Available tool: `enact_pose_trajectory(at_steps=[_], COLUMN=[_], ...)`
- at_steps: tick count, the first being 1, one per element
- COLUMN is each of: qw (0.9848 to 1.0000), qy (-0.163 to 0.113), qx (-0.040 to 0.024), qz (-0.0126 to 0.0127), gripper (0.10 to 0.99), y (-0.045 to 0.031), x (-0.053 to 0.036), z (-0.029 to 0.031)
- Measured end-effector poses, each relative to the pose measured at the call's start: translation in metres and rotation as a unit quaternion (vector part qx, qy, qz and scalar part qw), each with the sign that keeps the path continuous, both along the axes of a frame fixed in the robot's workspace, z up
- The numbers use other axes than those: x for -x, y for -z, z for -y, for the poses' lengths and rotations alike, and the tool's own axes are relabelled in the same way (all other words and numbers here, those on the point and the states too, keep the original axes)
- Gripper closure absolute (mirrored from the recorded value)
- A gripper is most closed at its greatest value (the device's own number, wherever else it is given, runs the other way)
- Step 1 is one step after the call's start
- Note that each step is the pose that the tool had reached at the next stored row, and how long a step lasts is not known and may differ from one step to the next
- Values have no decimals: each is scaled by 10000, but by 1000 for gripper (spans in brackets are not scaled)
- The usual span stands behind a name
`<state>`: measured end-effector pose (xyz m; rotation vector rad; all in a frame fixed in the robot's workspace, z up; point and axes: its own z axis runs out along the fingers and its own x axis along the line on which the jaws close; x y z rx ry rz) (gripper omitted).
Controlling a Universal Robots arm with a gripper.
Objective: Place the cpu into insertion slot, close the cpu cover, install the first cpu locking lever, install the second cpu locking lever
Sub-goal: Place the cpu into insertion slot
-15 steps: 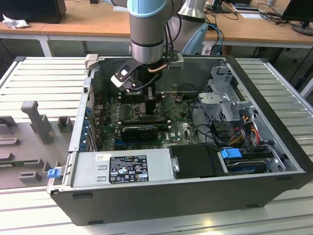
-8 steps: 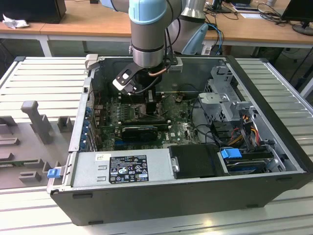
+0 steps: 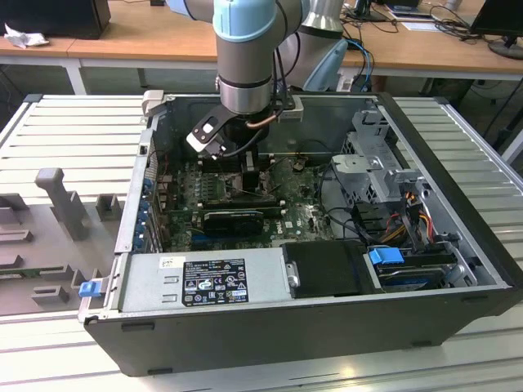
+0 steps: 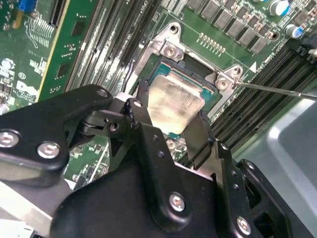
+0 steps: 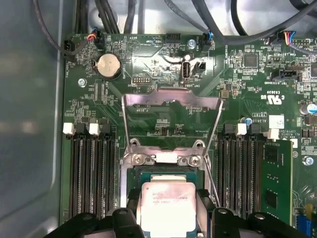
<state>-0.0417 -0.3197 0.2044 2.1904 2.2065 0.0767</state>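
Step in hand: cpu placement. Pincer (image 4: pixel 171 124) clenched on the cpu (image 4: pixel 176 99) by two opposite edges. The chip sits directly over the insertion slot (image 4: pixel 195 64); cannot tell if it is seated. The cpu cover (image 5: pixel 171 97) stands swung open beyond the slot. Judgement: seating calls for the chip level and square to the frame before release.
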Motion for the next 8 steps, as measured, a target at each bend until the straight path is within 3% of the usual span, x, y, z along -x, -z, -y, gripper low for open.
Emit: enact_pose_trajectory(at_steps=[8], qw=[10000], qy=[2], qx=[3], qz=[-4], gripper=[557], y=[31], x=[0], z=[-4])
